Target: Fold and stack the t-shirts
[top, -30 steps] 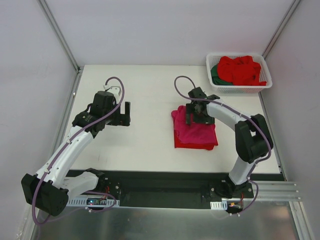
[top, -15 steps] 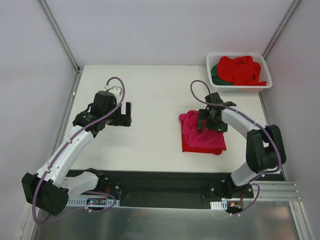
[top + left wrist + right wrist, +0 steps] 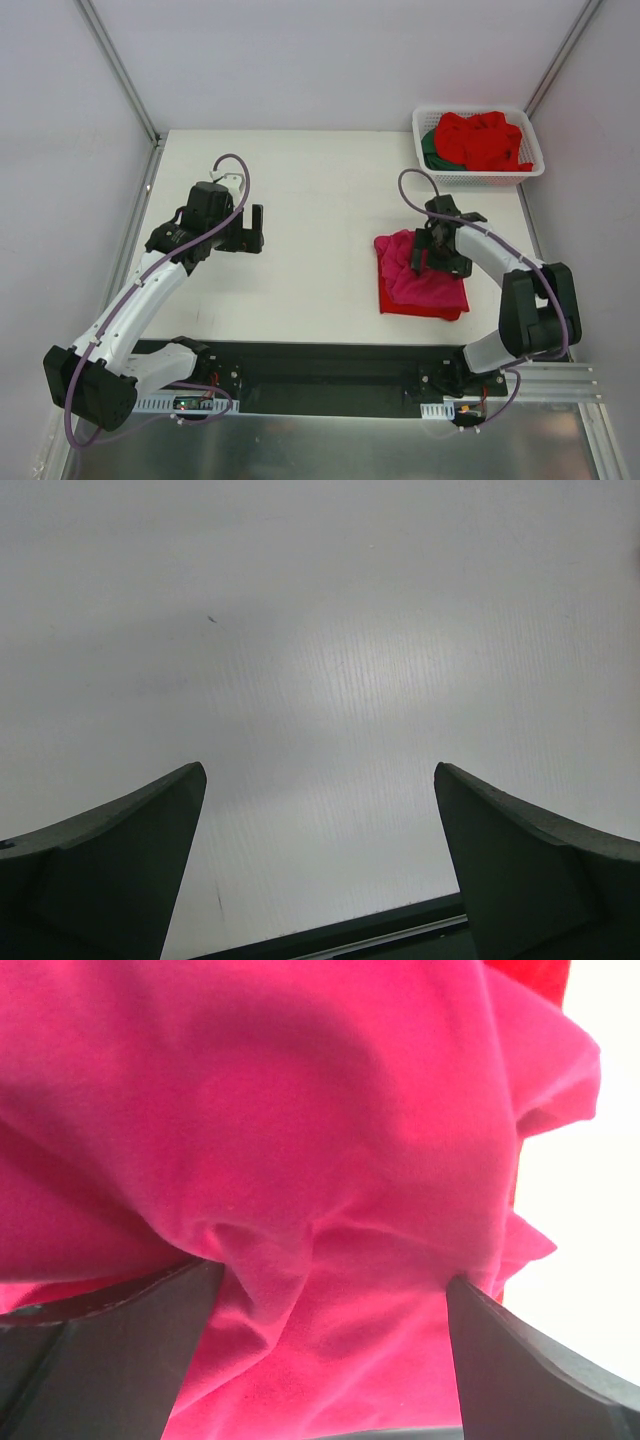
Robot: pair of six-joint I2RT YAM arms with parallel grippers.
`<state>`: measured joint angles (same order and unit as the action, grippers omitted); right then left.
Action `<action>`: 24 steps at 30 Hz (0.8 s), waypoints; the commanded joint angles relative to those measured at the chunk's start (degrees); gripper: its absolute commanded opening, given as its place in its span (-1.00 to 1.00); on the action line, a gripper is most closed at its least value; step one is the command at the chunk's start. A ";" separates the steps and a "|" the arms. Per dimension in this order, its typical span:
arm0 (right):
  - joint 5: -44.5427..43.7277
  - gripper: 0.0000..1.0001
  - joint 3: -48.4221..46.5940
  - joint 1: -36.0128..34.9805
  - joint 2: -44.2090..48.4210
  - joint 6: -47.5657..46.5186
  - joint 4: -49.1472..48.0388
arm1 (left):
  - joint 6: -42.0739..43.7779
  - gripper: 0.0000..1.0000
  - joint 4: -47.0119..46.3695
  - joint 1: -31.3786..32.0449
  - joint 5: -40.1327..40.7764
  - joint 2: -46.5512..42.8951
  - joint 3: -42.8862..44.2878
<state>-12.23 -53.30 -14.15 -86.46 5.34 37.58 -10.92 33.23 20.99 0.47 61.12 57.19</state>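
Right gripper (image 3: 440, 252) is down on the cloth with its jaws spread wide. In the wrist view the gripper (image 3: 335, 1272) has soft folds bunched up between the two dark fingers, which press into the fabric rather than clamp it. That's the magenta t-shirt (image 3: 405, 275), a matte knit folded into a rough rectangle and rumpled at its 10 o'clock corner. Up close, the magenta t-shirt (image 3: 300, 1110) shows rounded creases. Under it lies a red t-shirt (image 3: 420, 311), flat, with a strip showing along the 6 o'clock edge and a sliver of red (image 3: 530, 975) at the top corner of the wrist view. The stack sits at about 4 o'clock on the white desk (image 3: 320, 190), near the front edge and not far from the right edge. Broad bare desk opens toward 9 o'clock. Across that gap the left gripper (image 3: 252, 228) hangs at the 9 o'clock side, jaws fully apart and holding nothing; the left gripper (image 3: 320, 770) has only smooth, faintly ribbed surface beneath it. Up at 1 o'clock, tight in the corner, is the white slotted basket (image 3: 480, 177). Crumpled red t-shirts (image 3: 485, 140) are heaped in it, and a dark green t-shirt (image 3: 432, 150) is tucked on its 9 o'clock side.
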 commanded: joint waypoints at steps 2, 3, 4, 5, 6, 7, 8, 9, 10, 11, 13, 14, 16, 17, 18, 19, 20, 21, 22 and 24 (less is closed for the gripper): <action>-6.22 0.93 3.29 4.57 3.66 0.37 5.83 | 0.37 0.99 -1.68 0.19 -0.38 -0.92 -0.32; -6.66 0.93 3.46 5.09 4.01 0.46 6.01 | 0.37 0.99 -1.68 0.28 -0.38 -1.00 -0.41; -7.71 0.93 3.73 5.97 4.80 0.72 6.27 | 0.37 0.99 -1.68 0.28 -0.38 -1.09 -0.50; -8.24 0.93 3.90 6.24 5.33 0.98 6.88 | 0.37 0.99 -1.59 0.28 -0.38 -1.18 -0.50; -9.03 0.93 3.73 6.42 5.68 1.42 7.41 | 0.37 0.99 -1.68 0.28 -0.38 -1.18 -0.59; -10.26 0.93 3.55 6.59 6.12 1.77 8.03 | 0.37 0.99 -1.77 0.28 -0.38 -1.09 -0.59; -10.53 0.93 3.29 6.59 7.69 2.04 8.64 | 0.37 0.99 -1.77 0.28 -0.38 -1.18 -0.59; -10.88 0.93 3.11 6.59 8.49 2.04 8.82 | 0.28 0.99 -1.77 0.28 -0.38 -1.09 -0.59; -9.76 0.93 2.76 6.59 9.54 1.69 9.08 | 0.20 0.99 -1.77 0.28 -1.60 -1.01 -0.41; -8.79 0.93 2.41 6.59 11.46 1.43 9.17 | 0.19 0.99 -1.77 0.28 -1.79 -1.09 -0.41; -5.72 0.93 1.53 6.51 13.41 0.90 9.00 | 0.28 0.99 -1.85 0.28 -2.14 -0.92 -0.32; -4.74 0.93 1.27 6.51 14.46 0.72 8.30 | 0.20 0.99 -1.86 0.28 -2.23 -0.83 -0.24; -2.20 0.93 1.00 6.42 14.56 0.37 7.33 | 0.02 0.99 -1.86 0.28 -2.23 -0.74 -0.15; -1.66 0.93 0.92 6.16 14.39 0.37 6.63 | 0.11 0.99 -1.86 0.28 -2.31 -0.74 -0.15; -1.31 0.93 0.65 5.37 13.69 0.02 6.19 | 0.02 0.99 -1.86 0.28 -2.58 -0.66 -0.06; -0.78 0.93 0.22 4.67 13.07 -0.16 5.75 | -0.07 0.99 -1.86 0.19 -2.49 -0.74 -0.15; -0.95 0.93 -0.14 4.05 12.54 -0.16 5.31 | 0.02 0.99 -1.86 0.28 -2.49 -0.74 -0.15; -0.87 0.93 -0.40 2.57 11.67 -0.25 4.87 | 0.11 0.99 -1.86 0.28 -2.49 -0.74 -0.32; -1.48 0.93 -0.84 1.77 11.40 -0.33 3.91 | 0.02 0.99 -1.86 0.28 -2.40 -0.92 -0.41; -2.10 0.93 -0.93 -0.07 11.22 -0.33 1.89 | 0.11 0.99 -1.86 0.28 -2.40 -0.92 -0.41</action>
<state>-14.79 -51.70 -10.98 -74.54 5.65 42.78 -10.96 32.21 20.99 -1.08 61.04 56.84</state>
